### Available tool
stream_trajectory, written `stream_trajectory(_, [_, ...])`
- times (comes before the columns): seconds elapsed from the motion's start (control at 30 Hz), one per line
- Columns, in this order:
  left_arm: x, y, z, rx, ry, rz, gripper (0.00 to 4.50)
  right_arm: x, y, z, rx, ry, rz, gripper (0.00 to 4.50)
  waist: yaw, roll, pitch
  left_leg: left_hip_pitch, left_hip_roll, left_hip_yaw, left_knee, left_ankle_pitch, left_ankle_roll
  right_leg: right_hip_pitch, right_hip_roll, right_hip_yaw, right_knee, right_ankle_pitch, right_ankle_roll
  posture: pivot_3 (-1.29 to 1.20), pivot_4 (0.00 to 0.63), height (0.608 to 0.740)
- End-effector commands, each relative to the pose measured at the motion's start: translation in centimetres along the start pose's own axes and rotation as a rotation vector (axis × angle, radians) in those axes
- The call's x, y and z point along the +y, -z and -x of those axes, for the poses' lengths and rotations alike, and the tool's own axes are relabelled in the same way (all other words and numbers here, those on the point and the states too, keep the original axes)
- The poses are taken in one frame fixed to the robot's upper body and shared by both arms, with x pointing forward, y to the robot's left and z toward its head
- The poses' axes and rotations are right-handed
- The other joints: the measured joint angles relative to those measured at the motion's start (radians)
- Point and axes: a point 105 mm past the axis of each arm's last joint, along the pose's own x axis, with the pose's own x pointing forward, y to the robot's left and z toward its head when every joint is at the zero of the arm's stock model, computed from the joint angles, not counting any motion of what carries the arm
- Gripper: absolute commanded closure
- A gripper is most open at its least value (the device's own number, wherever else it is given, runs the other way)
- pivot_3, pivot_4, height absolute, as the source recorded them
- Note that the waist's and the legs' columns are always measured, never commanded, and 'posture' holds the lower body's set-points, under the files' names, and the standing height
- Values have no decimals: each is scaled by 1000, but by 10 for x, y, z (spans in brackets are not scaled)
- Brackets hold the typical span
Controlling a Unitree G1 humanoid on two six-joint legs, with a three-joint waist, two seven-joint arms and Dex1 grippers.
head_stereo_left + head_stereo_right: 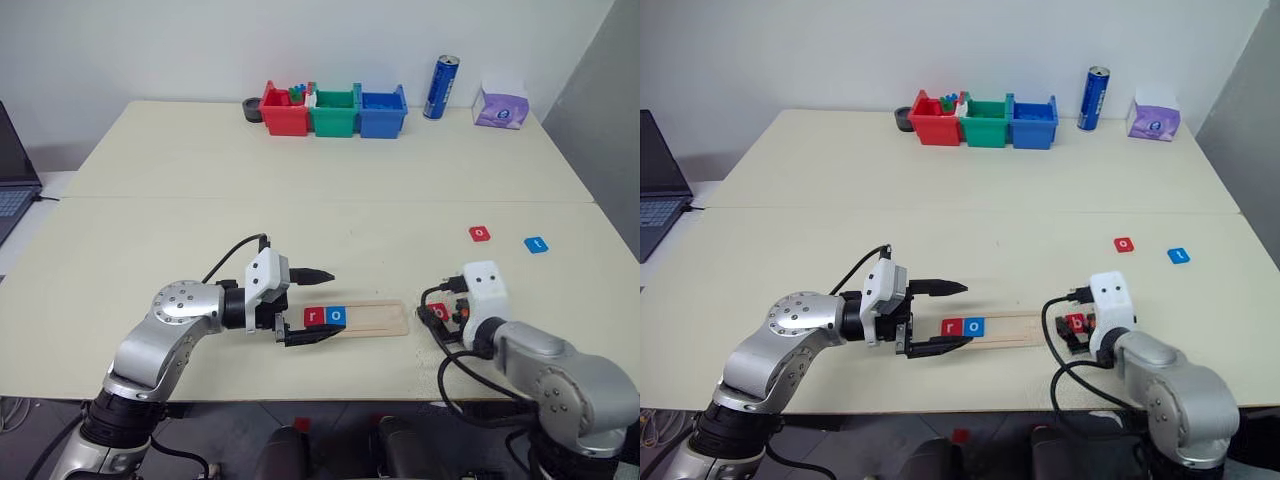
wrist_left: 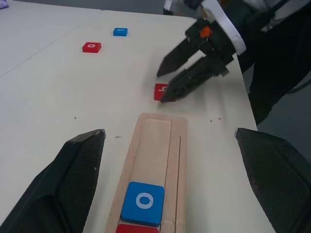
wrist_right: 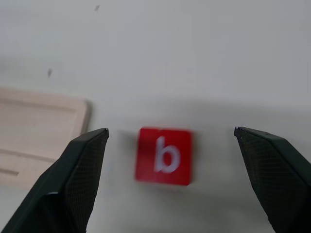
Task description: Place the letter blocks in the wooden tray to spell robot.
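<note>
You are looking at the wooden tray (image 1: 372, 317) lying near the table's front edge, carrying a red r block (image 1: 313, 317) and a blue o block (image 1: 336, 316) at its left end. Your left gripper (image 1: 312, 305) is straddling that end, fingers spread wide, gripping nothing. Your right gripper (image 3: 170, 160) is hanging wide open over the red b block (image 3: 164, 156), which is lying loose just beside the tray's right end. A second red o block (image 1: 480, 234) and a blue t block (image 1: 537, 244) are waiting farther right.

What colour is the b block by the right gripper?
Red, with a white letter; the b block shows best in the right wrist view, lying on the table between the open fingers.
</note>
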Motion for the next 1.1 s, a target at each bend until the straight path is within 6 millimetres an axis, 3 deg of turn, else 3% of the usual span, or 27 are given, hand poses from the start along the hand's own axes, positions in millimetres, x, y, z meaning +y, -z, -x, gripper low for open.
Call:
stream_trajectory(0.03, [1, -8, -1, -22, 9, -42, 0, -1, -38, 14, -154, -45, 14, 39, -1, 0, 0, 0, 0, 0, 0, 0, 0, 0, 0, 0, 0, 0, 0, 0, 150, 740])
stream_trajectory(0.13, [3, -7, -1, -23, 10, -43, 0, 0, -59, 17, -216, -119, 12, 39, 0, 0, 0, 0, 0, 0, 0, 0, 0, 0, 0, 0, 0, 0, 0, 0, 150, 740])
stream_trajectory(0.23, [3, -7, -3, -30, 34, -43, 0, 9, -68, 30, -249, -409, 155, 39, 2, 1, 1, -1, 0, 0, 0, 0, 0, 0, 0, -1, -2, 0, 0, 0, 150, 740])
stream_trajectory(0.33, [3, -5, -5, -31, 49, -42, 0, -5, -38, 30, -191, -531, 413, 39, 18, 1, 1, -2, -2, -1, 0, -3, 5, 2, -2, -4, -7, -1, 1, 0, 150, 740])
stream_trajectory(0.47, [4, -4, -8, -33, 82, -55, 0, -23, -5, 24, -156, -747, 561, 39, 4, -1, 2, -3, -2, 3, 1, -4, 6, 2, -3, -1, -7, -1, 2, 0, 150, 740])
stream_trajectory(0.83, [0, -1, -14, -23, 161, -105, 0, -33, -4, -14, -159, -869, 690, 39, 2, 0, 3, 1, 1, 2, 3, -3, 6, 2, 2, 2, -3, 2, 0, 0, 150, 740])
stream_trajectory(1.1, [-2, 6, -15, 0, 198, -145, 0, -25, 20, -15, -97, -952, 688, 39, 6, 0, 3, -1, 1, 2, 3, -3, 6, 2, -4, 1, -4, 2, 0, 0, 150, 740])
